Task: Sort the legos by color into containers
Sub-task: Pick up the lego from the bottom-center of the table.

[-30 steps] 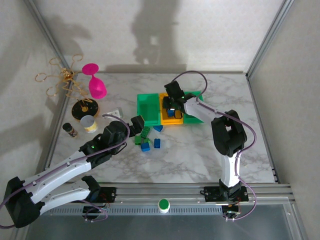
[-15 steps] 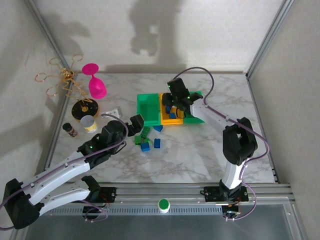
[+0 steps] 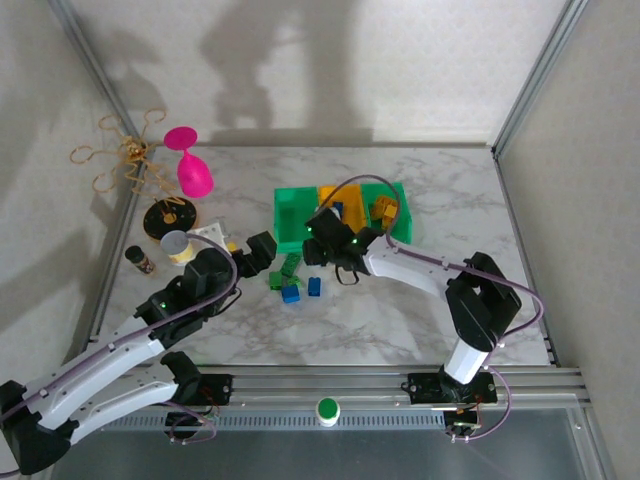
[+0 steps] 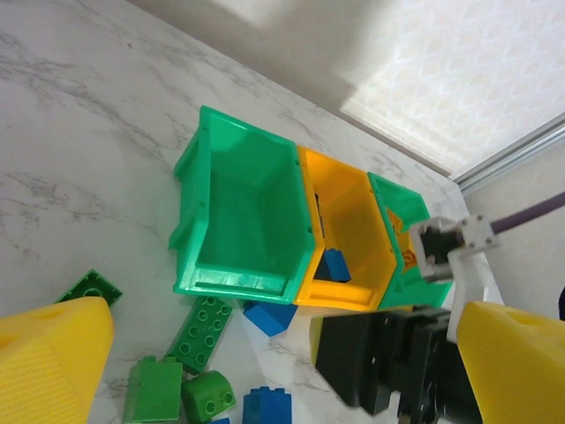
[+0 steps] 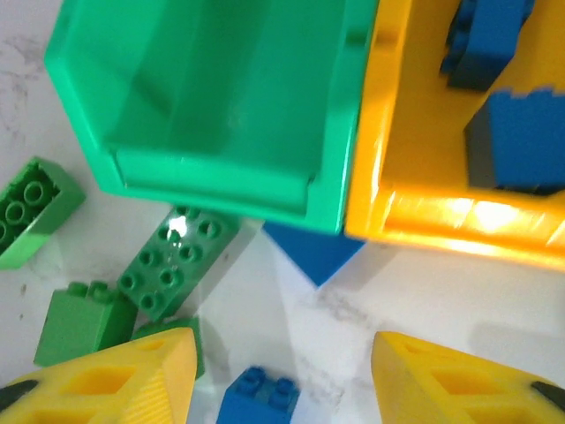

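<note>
Because the loose legos (image 3: 291, 278) lie bunched just before the bins (image 3: 296, 218), with the right gripper (image 5: 284, 346) and left gripper (image 4: 287, 344) both parted, empty and close to them, I judge an arm clash or scattered pile the main risk. The right wrist view resolves a blue wedge (image 5: 313, 249) against the bin fronts; the top view adds orange pieces (image 3: 384, 210) in the right-hand bin.

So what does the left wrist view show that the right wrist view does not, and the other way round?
Left wrist, not right wrist: the second green bin beyond the orange one, and the right arm's black body. Right wrist, not left wrist: a clear view of a second blue brick deeper in the orange bin. Both: the empty green bin, the orange bin, one blue brick inside it, and the loose blue piece before the bins.
</note>
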`<state>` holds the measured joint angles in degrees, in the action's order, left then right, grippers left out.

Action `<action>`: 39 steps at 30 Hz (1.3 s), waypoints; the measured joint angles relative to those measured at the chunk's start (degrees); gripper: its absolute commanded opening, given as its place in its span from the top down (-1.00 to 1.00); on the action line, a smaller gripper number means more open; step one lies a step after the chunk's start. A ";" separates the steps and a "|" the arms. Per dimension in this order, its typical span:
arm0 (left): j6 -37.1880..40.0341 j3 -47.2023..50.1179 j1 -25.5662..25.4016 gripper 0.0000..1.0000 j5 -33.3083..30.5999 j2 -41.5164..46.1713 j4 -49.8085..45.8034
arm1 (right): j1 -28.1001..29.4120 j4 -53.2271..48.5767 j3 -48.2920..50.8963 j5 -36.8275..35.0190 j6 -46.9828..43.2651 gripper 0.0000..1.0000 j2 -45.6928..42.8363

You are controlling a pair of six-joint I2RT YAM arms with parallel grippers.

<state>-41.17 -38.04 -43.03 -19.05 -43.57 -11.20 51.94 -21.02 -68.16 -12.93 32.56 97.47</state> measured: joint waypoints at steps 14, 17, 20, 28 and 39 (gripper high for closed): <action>-2.56 3.13 0.00 -0.99 0.00 5.75 -4.50 | 7.63 -0.98 4.50 -2.51 11.96 -0.18 0.57; -2.60 3.32 0.00 -0.99 0.00 5.97 -4.72 | 7.69 -0.83 4.44 -2.82 12.68 -0.18 2.25; -2.86 3.37 0.00 -0.99 0.00 6.10 -5.14 | 7.78 -0.85 4.37 -3.56 13.29 -0.18 4.07; -3.69 4.48 0.00 -0.99 0.00 6.78 -5.44 | 7.89 -0.72 4.37 -4.00 14.10 0.04 6.21; -3.67 4.48 0.00 -0.99 0.00 6.78 -5.42 | 8.00 -0.70 4.09 -4.57 14.03 0.42 6.80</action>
<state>-44.84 -33.56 -43.03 -19.05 -36.80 -16.62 59.94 -21.71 -64.07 -17.50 46.59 104.27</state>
